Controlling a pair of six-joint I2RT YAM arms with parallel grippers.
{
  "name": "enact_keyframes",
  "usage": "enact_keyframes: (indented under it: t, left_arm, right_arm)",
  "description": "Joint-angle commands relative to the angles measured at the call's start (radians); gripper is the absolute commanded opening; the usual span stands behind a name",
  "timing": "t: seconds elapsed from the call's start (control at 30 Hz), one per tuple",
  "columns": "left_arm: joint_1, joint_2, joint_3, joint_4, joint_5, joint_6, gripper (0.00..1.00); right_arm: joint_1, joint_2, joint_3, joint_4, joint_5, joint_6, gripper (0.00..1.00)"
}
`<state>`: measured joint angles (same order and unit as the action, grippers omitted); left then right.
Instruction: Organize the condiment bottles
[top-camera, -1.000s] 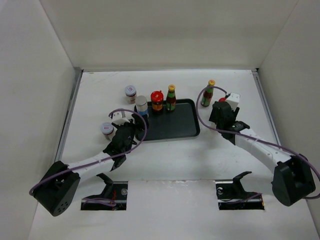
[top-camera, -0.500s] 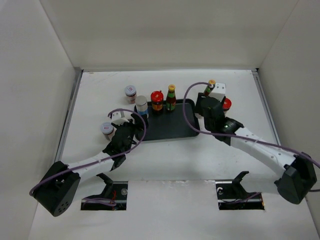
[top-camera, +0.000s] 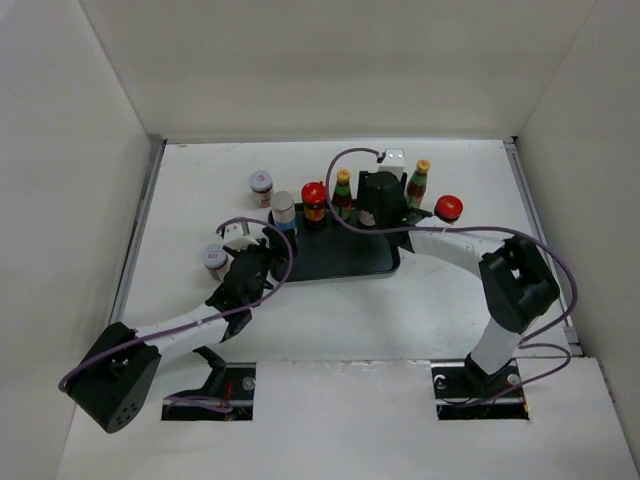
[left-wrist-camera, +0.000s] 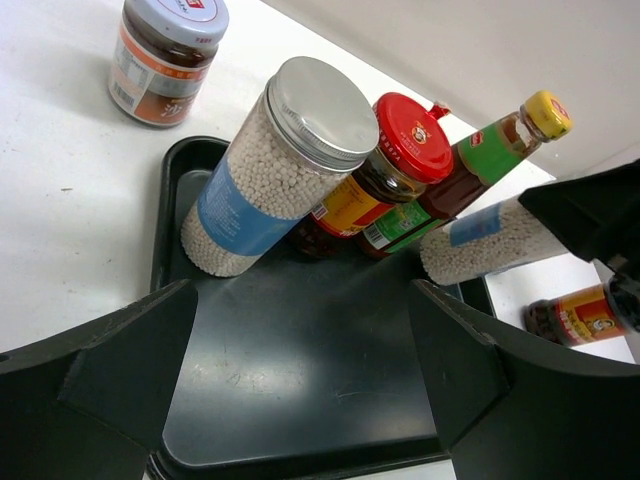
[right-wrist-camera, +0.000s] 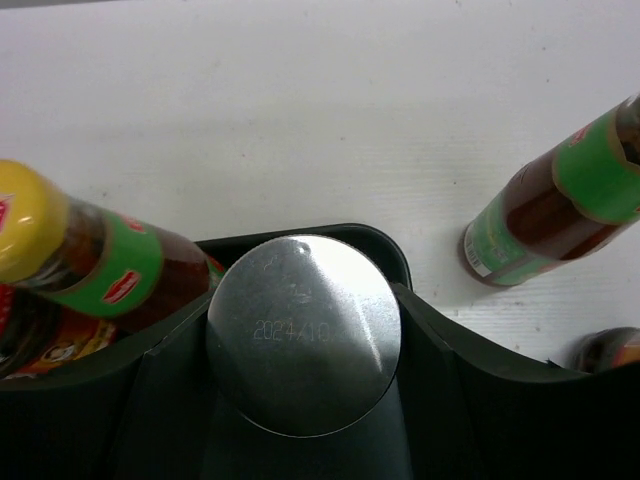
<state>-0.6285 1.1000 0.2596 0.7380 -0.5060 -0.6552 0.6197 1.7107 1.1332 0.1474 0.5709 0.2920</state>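
Note:
My right gripper (top-camera: 374, 203) (right-wrist-camera: 303, 300) is shut on a silver-capped shaker (right-wrist-camera: 303, 333) (left-wrist-camera: 490, 240), holding it tilted over the back right part of the black tray (top-camera: 345, 262). At the tray's back stand another silver-capped shaker (top-camera: 284, 208) (left-wrist-camera: 280, 165), a red-lidded jar (top-camera: 314, 198) (left-wrist-camera: 395, 160) and a yellow-capped sauce bottle (top-camera: 343, 192) (left-wrist-camera: 480, 160). A second sauce bottle (top-camera: 419, 183) (right-wrist-camera: 560, 200) and a second red-lidded jar (top-camera: 448, 208) stand on the table right of the tray. My left gripper (top-camera: 262, 262) (left-wrist-camera: 300, 300) is open and empty at the tray's front left edge.
Two white-lidded jars stand on the table left of the tray, one at the back (top-camera: 261, 185) (left-wrist-camera: 165, 50) and one (top-camera: 214, 258) beside my left arm. White walls close the table on three sides. The tray's front half (left-wrist-camera: 300, 380) is bare.
My right gripper has swung left from the table right of the tray to the tray's back right, carrying the shaker. My left arm has not moved.

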Motion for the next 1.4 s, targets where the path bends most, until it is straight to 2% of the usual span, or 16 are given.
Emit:
enact_keyframes:
  t: [0.0, 0.13, 0.3, 0.4, 0.53, 0.63, 0.67, 0.73, 0.8, 0.83, 0.9, 1.0, 1.07, 1.23, 1.37]
  left_arm:
    - [-0.001, -0.006, 0.004, 0.058, 0.012, 0.005, 0.86]
    - [-0.006, -0.006, 0.001, 0.064, 0.004, 0.009, 0.86]
    - [-0.012, -0.006, 0.004, 0.064, 0.004, 0.012, 0.86]
    - [-0.013, 0.004, 0.007, 0.064, 0.004, 0.014, 0.86]
    - [-0.015, -0.012, 0.003, 0.064, 0.003, 0.016, 0.86]
    - [-0.009, 0.000, 0.004, 0.066, 0.004, 0.012, 0.86]
    - [-0.007, 0.003, 0.006, 0.066, 0.009, 0.012, 0.86]
    - [-0.018, 0.000, 0.009, 0.066, 0.009, 0.015, 0.85]
    - [-0.023, 0.006, 0.010, 0.066, 0.007, 0.016, 0.83]
    - [-0.021, 0.011, 0.012, 0.066, 0.007, 0.016, 0.83]
    - [-0.018, 0.017, 0.013, 0.066, 0.011, 0.016, 0.83]
    - [-0.021, 0.008, 0.012, 0.066, 0.008, 0.017, 0.83]
    - [-0.018, 0.018, 0.013, 0.067, 0.011, 0.017, 0.83]
    - [-0.023, 0.018, 0.018, 0.069, 0.018, 0.017, 0.83]
    - [-0.018, 0.032, 0.020, 0.069, 0.023, 0.017, 0.82]
  right_arm:
    - [-0.022, 0.003, 0.073, 0.149, -0.022, 0.038, 0.58]
    - [-0.039, 0.043, 0.056, 0.176, -0.023, 0.053, 0.63]
    - [-0.039, 0.055, 0.043, 0.231, -0.028, 0.050, 0.83]
    - [-0.039, 0.023, 0.045, 0.221, -0.043, 0.042, 0.93]
    - [-0.039, -0.084, 0.011, 0.190, -0.086, 0.042, 0.97]
    - [-0.059, -0.186, -0.033, 0.176, -0.091, 0.042, 0.96]
    - [-0.074, -0.216, -0.048, 0.178, -0.092, 0.042, 0.93]
    - [-0.126, -0.247, -0.070, 0.187, -0.094, 0.030, 0.80]
    - [-0.194, -0.252, -0.072, 0.173, -0.086, 0.012, 0.64]
    - [-0.223, -0.252, -0.072, 0.166, -0.083, 0.003, 0.61]
    - [-0.269, -0.234, -0.056, 0.137, -0.088, -0.005, 0.62]
    - [-0.300, -0.171, 0.002, 0.075, -0.104, -0.028, 0.72]
    - [-0.308, -0.131, 0.039, 0.035, -0.114, -0.048, 0.75]
    - [-0.326, -0.043, 0.088, 0.030, -0.146, -0.054, 0.72]
    - [-0.337, 0.003, 0.123, 0.037, -0.146, -0.056, 0.61]
